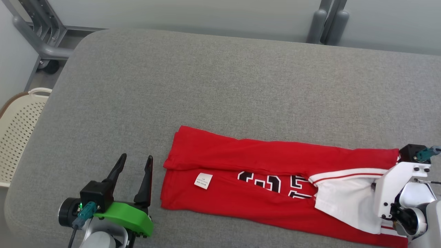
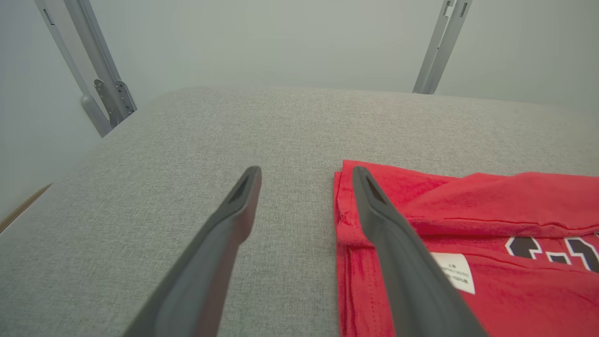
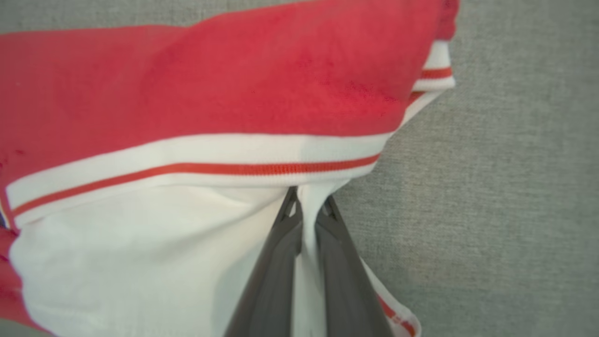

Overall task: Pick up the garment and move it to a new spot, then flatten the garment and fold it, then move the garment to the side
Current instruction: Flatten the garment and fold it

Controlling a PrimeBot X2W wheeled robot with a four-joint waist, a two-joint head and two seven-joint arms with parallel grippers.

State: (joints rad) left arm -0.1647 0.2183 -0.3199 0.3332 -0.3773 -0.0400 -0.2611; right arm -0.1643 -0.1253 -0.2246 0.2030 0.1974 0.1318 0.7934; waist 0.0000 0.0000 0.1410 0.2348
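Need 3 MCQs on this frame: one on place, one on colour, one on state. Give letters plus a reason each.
1. Where does the cream perforated plastic basket sit?
A) beyond the left edge of the grey fabric table
B) on the table
C) on the garment

2. What colour is the small sewn label on the folded red jersey garment?
A) black
B) white
C) green

3. What state is the right gripper in?
A) open above the table
B) shut on nothing
C) shut on the garment's white panel

Answers:
1 A: the head view shows it past the table's left rim.
2 B: the tag is white against red cloth.
3 C: the right wrist view shows white cloth pinched between its fingers.
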